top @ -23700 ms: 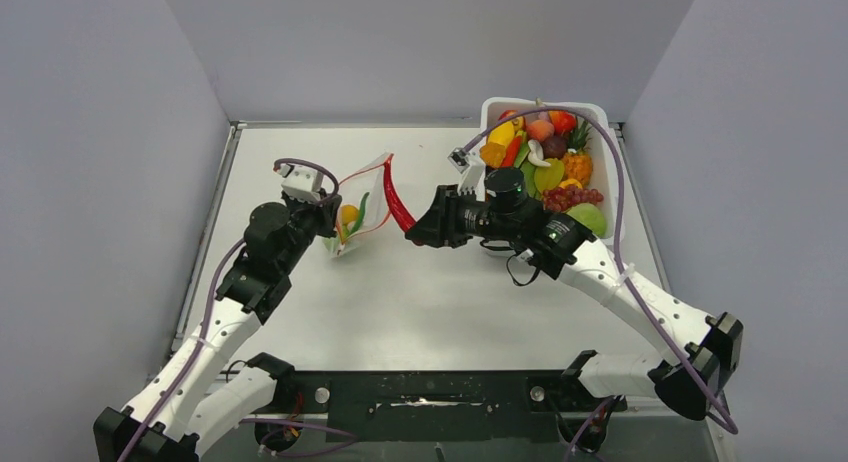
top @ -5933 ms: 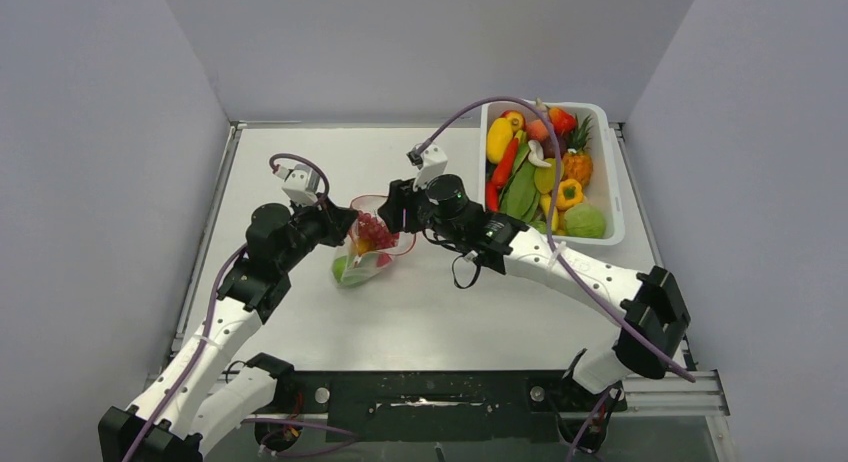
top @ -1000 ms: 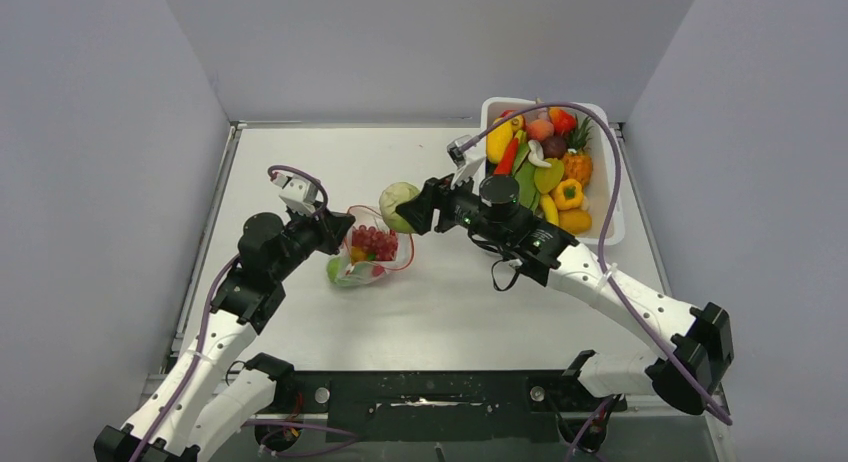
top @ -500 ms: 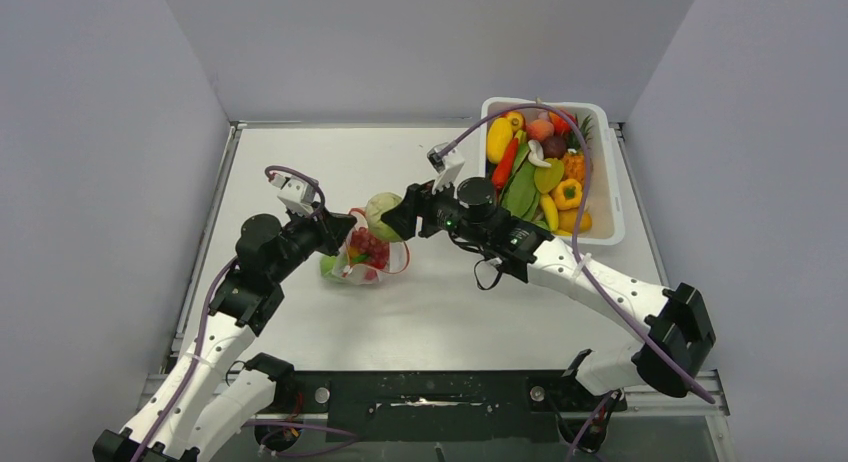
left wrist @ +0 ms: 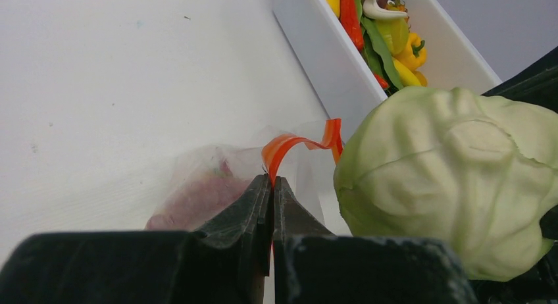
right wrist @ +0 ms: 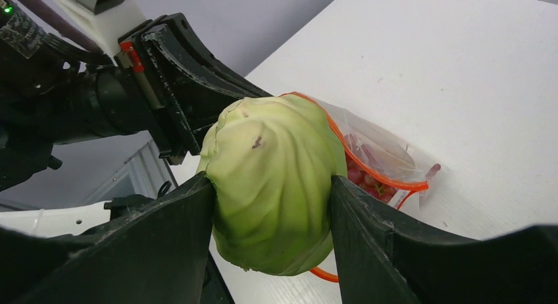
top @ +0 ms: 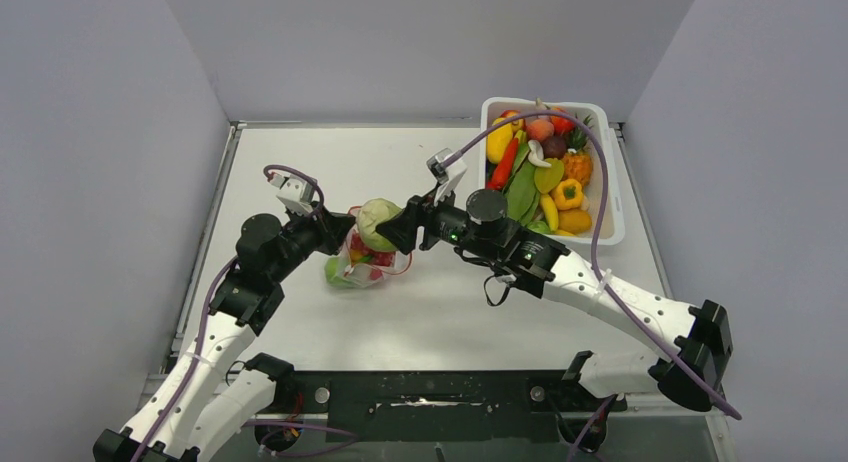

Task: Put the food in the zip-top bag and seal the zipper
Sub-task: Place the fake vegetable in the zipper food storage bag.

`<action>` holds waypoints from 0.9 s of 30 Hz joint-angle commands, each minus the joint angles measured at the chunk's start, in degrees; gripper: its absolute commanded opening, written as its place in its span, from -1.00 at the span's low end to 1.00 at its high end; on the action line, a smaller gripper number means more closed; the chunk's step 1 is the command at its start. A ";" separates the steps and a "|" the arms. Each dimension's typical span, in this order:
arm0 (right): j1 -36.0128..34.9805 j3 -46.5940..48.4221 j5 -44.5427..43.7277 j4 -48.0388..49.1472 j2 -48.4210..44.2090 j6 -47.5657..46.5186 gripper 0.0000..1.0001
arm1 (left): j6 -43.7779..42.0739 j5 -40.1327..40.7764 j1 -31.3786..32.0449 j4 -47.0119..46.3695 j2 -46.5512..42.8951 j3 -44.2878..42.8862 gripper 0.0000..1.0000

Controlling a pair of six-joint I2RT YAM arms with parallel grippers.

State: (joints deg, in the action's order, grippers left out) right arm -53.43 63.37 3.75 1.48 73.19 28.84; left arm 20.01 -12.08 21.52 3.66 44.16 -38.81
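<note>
The clear zip-top bag [top: 362, 265] lies left of the table's middle, holding red grapes [right wrist: 368, 176] and green and orange pieces. My left gripper [top: 336, 229] is shut on its red-orange zipper strip [left wrist: 289, 146], holding the mouth open. My right gripper [top: 388, 225] is shut on a pale green cabbage [top: 376, 218], held just above the bag's mouth. The cabbage fills the right of the left wrist view [left wrist: 454, 179] and the middle of the right wrist view [right wrist: 276, 182]. The strip's loop [right wrist: 388, 179] runs behind and under it.
A white tub [top: 604, 172] at the back right holds several toy fruits and vegetables, among them a red chili [top: 506, 160], a yellow pepper [top: 568, 193] and a pineapple [top: 577, 162]. It also shows in the left wrist view [left wrist: 329, 60]. Grey walls stand on three sides.
My right gripper has carried the cabbage left, from the tub to just over the bag's mouth. The left gripper has kept hold of the strip and barely moved.
</note>
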 commanded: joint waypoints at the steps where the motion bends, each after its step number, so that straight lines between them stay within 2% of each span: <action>1: -0.31 -1.86 0.91 5.29 -2.25 -1.61 0.08 | 1.77 -0.57 -0.34 -4.12 -0.27 -3.41 -1.00; 14: -0.34 -1.55 1.75 5.28 1.72 -2.85 0.14 | 4.45 -2.90 -0.34 -4.17 -0.92 -4.64 -1.00; 20: -0.09 -1.39 -1.05 4.06 5.06 -5.13 0.16 | 5.29 -3.44 -0.34 -5.00 -1.12 -4.44 -1.00; 27: 0.01 0.24 -0.71 2.22 7.43 -6.05 0.32 | 5.23 -3.86 -0.34 -4.89 -1.30 -4.05 -1.00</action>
State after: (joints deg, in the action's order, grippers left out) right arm -53.34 61.01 4.01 1.65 80.97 24.40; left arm 24.86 -14.48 21.52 3.66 44.25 -39.57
